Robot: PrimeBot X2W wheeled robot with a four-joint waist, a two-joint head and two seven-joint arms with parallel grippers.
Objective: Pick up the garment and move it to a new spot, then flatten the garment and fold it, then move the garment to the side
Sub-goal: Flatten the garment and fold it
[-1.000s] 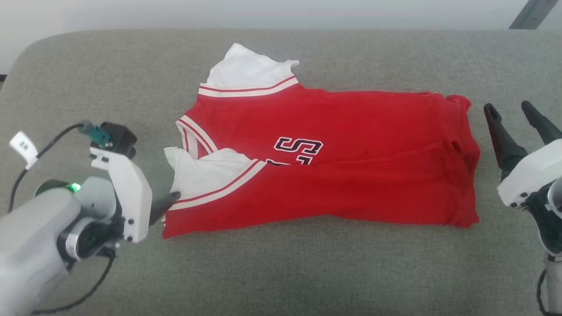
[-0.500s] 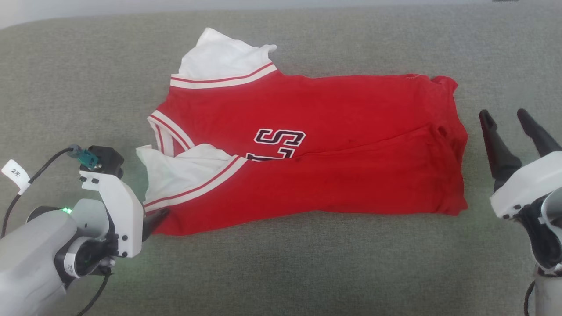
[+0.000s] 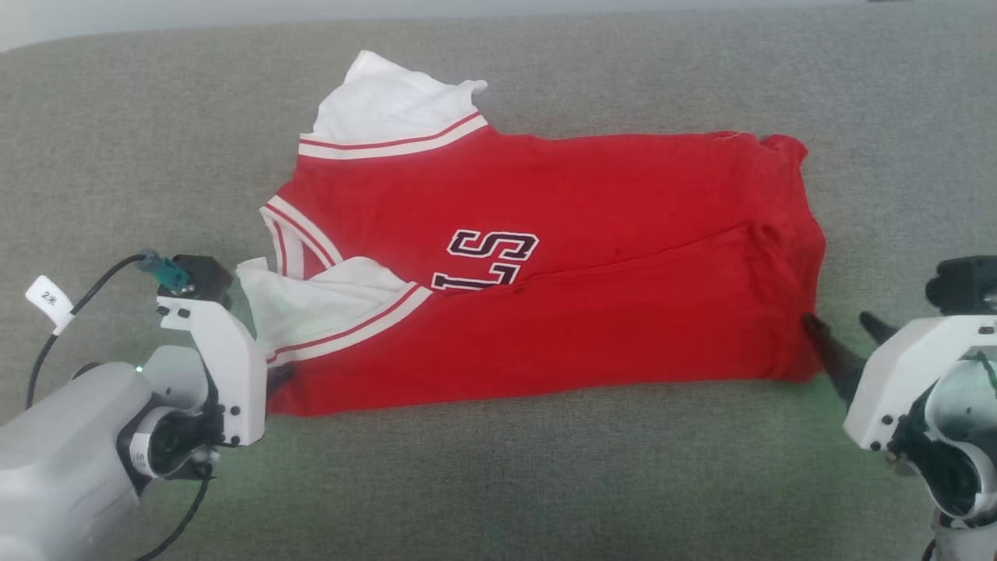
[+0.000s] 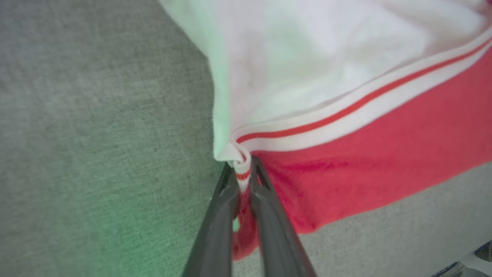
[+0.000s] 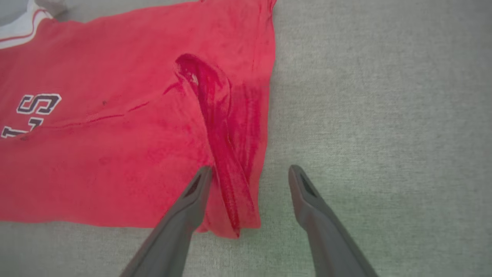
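Observation:
The garment (image 3: 592,234), a red jersey with white sleeves and dark letters, lies folded lengthwise on a grey padded surface (image 3: 498,483). My left gripper (image 3: 277,377) is at its near left corner. In the left wrist view the left gripper (image 4: 242,166) is shut on the striped trim where the white sleeve meets the red body of the garment (image 4: 365,161). My right gripper (image 3: 843,324) is at the near right corner. In the right wrist view the right gripper (image 5: 250,169) stands open, its fingers on either side of the garment's (image 5: 115,154) creased hem corner.
The grey surface extends on all sides of the garment, with its far edge (image 3: 156,31) against a pale wall. A cable with a white tag (image 3: 48,299) loops off my left wrist.
My left gripper has shut on the garment's near left corner. My right gripper has come down and inward to the near right corner, still open. The head camera shifted slightly earlier.

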